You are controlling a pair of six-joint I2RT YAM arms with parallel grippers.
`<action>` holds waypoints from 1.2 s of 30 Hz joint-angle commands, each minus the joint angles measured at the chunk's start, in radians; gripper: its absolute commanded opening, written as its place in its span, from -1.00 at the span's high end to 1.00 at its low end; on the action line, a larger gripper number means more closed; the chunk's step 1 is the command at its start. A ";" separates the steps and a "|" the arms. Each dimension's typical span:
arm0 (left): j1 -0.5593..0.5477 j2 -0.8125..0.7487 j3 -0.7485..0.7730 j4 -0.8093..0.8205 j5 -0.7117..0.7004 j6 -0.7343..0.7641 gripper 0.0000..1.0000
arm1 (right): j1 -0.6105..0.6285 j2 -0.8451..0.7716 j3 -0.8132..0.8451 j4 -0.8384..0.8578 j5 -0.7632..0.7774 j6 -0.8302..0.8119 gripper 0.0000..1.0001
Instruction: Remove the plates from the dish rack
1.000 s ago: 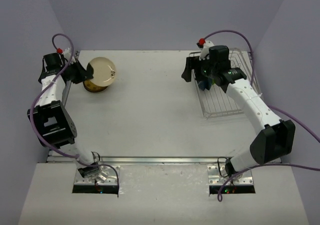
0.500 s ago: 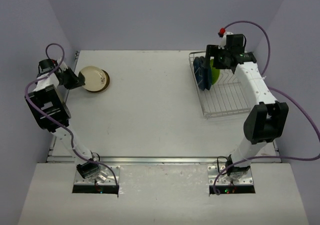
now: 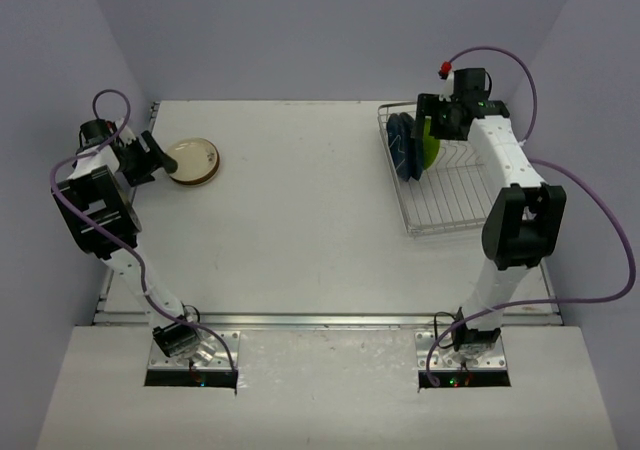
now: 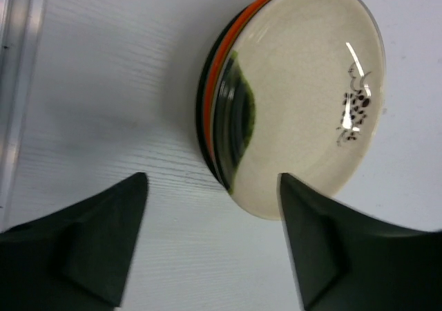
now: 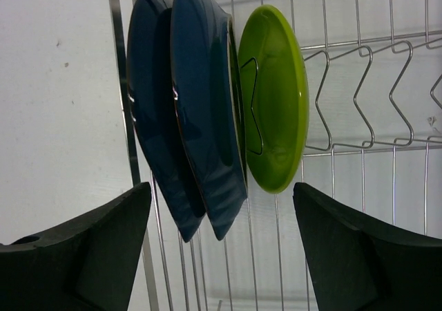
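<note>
A wire dish rack (image 3: pixel 455 208) stands at the right back of the table. Two dark blue plates (image 3: pixel 402 146) and a lime green plate (image 3: pixel 429 145) stand upright at its far end. My right gripper (image 3: pixel 434 122) hovers open behind them. In the right wrist view the blue plates (image 5: pixel 197 110) and the green plate (image 5: pixel 276 97) lie just ahead of its open fingers (image 5: pixel 83 249), untouched. At the left back, a cream plate with a dark green patch lies on an orange-red plate and a black plate. My left gripper (image 3: pixel 148 157) stands open beside this stack (image 4: pixel 297 90), apart from it.
The table's metal side rail (image 4: pixel 15 76) runs close to the left gripper. The rack's wire prongs (image 5: pixel 359 83) to the right of the green plate hold nothing. Purple cables (image 3: pixel 100 105) loop over both arms, and the walls are close behind.
My left gripper has opened and let go of the cream plate, which now lies on the orange-red one. The right arm swung to the rack's far end and has since held almost still.
</note>
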 commanded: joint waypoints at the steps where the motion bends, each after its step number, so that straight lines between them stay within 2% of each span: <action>1: 0.007 -0.113 -0.048 0.083 -0.113 0.042 -0.85 | -0.007 0.028 0.071 -0.007 0.030 -0.003 -0.64; 2: 0.007 -0.135 -0.068 0.105 -0.133 0.046 -0.97 | -0.007 0.040 0.090 -0.018 0.041 -0.003 -0.63; 3: 0.007 -0.170 -0.103 0.131 -0.159 0.051 -1.00 | -0.007 0.058 0.110 -0.028 0.060 -0.001 -0.60; 7: 0.007 -0.327 -0.231 0.228 -0.196 0.055 -1.00 | -0.009 0.089 0.143 -0.033 0.134 0.007 -0.50; 12: 0.006 -0.450 -0.309 0.275 -0.141 0.052 -1.00 | -0.009 0.090 0.159 -0.030 0.139 0.012 -0.43; 20: -0.032 -0.611 -0.339 0.299 -0.133 0.061 -1.00 | -0.054 0.157 0.196 -0.025 0.169 -0.001 -0.36; 25: -0.154 -0.698 -0.338 0.262 -0.215 0.099 -1.00 | -0.062 0.193 0.194 -0.015 0.142 0.005 -0.34; 30: -0.245 -0.747 -0.326 0.244 -0.235 0.085 -1.00 | -0.061 0.227 0.190 0.004 0.115 0.009 -0.29; 36: -0.281 -0.750 -0.309 0.227 -0.241 0.070 -1.00 | -0.061 0.258 0.186 0.030 0.079 0.014 -0.15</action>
